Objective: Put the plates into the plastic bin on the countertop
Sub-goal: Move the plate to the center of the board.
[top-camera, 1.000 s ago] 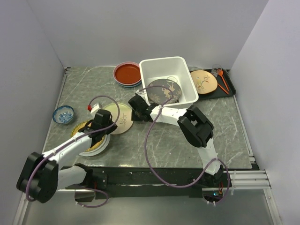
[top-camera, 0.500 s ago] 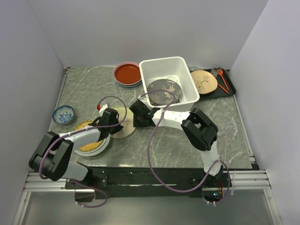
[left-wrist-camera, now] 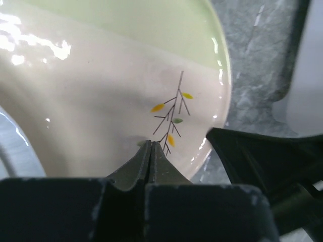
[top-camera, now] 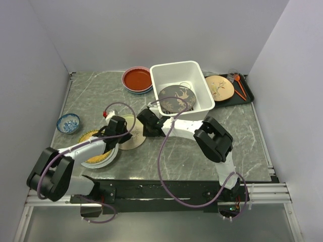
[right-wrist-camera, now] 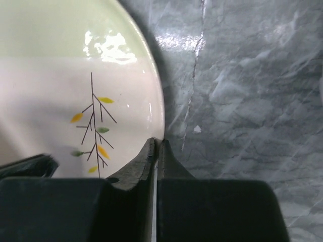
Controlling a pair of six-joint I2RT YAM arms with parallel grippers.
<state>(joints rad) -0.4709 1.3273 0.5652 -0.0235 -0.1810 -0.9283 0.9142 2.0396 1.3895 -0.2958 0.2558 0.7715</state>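
I see one dark plate [top-camera: 176, 98] in the plastic bin [top-camera: 176, 65], tilted on its near wall. Left-front of the bin lies the cream plate [left-wrist-camera: 101, 91] — left gripper [left-wrist-camera: 150, 143] closed over its face, right gripper [right-wrist-camera: 156, 141] closed at its rim.

- Top view: bright, even, diffuse light from overhead; only soft, short shadows on the tabletop [top-camera: 176, 151].
- Left wrist: white glare streaks across the cream plate [left-wrist-camera: 101, 85], upper left. The left tool [left-wrist-camera: 150, 150] body is dark and soft-focus up close.
- Right wrist: one glare patch on the plate, narrow shadow along its rim. Tabletop veins are sharp, with a slight sheen.
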